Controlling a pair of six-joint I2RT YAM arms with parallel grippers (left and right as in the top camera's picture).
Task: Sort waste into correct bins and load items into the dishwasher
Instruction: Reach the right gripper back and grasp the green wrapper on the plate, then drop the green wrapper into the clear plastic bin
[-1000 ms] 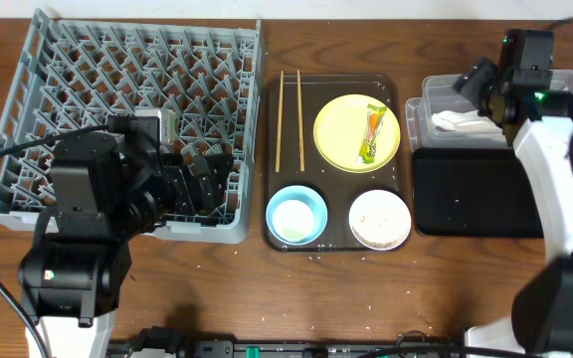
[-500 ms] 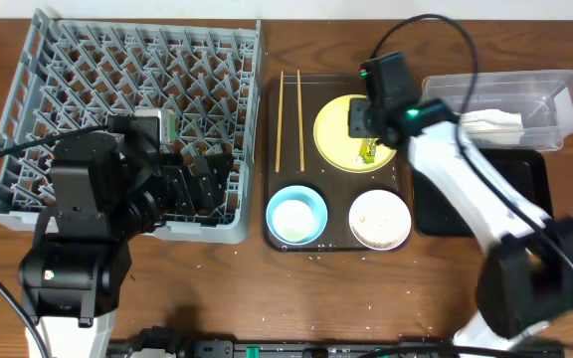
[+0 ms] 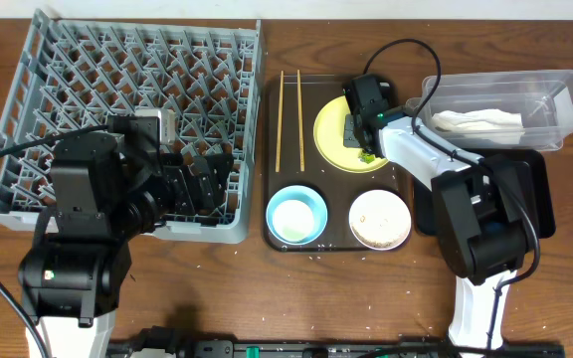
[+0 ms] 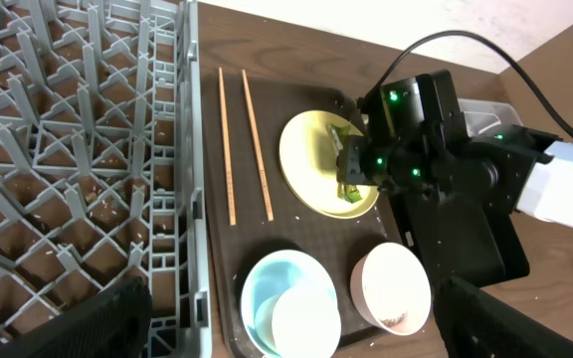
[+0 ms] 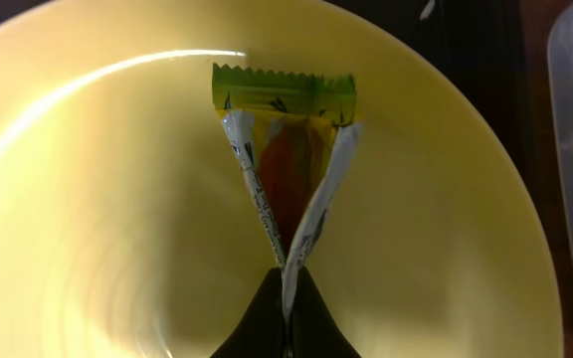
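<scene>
A green-and-orange wrapper (image 5: 285, 179), judged light, flimsy and slippery, is pinched around its middle over the yellow plate (image 5: 97, 199) by the right gripper (image 5: 286, 288).

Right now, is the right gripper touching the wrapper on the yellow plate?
Touching. The right wrist view shows the right gripper pinched shut on the wrapper around its middle.

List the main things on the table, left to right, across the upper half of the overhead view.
Large grey plastic dish rack, pair of wooden chopsticks, round yellow plate, clear plastic rectangular tub.
</scene>
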